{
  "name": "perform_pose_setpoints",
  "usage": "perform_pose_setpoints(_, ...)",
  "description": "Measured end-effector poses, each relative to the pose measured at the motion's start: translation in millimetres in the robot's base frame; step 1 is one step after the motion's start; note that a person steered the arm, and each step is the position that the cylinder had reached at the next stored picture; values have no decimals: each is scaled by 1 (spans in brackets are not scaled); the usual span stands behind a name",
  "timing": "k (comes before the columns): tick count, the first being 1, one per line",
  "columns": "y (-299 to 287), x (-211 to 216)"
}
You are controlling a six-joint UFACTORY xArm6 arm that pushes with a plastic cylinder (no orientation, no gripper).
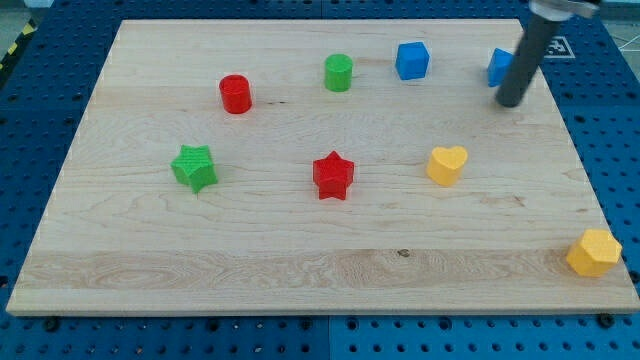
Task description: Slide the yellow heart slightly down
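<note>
A wooden board [300,260] fills most of the view, resting on a blue perforated table [30,120] that shows around its edges. Furthest toward the view's left lies a green star [194,167], at about mid-height of the board. Up and to the right of it stands a red cylinder [235,94], near the view's top. Further right, a red star [333,175] sits near the board's middle, well below a green cylinder [339,73] that stands close to the top edge. Next along the top comes a blue cube [411,60], just right of the green cylinder and apart from it. Below it, and to the right of the red star at nearly the same height, lies the yellow heart [446,165], standing free with bare wood all around it. Further right near the top, a second blue block [499,67] is partly hidden behind the dark rod, so its shape cannot be made out. My tip [510,101] has nothing to grasp with and touches the wood just below and right of that blue block, well above and to the right of the yellow heart. Last, at the board's bottom right corner, sits a yellow block [593,252] with an angular, roughly hexagonal outline.
</note>
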State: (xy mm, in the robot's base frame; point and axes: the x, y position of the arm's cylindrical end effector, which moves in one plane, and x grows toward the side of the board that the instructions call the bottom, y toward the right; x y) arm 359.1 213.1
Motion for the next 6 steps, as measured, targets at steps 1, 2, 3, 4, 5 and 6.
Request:
perform_pose_setpoints(1, -38, 18)
perform_pose_setpoints(2, -63, 46)
perform_pose_setpoints(3, -89, 82)
perform_pose_setpoints(4, -95, 134)
perform_pose_setpoints(5, -95, 174)
perform_pose_setpoints(6, -95, 168)
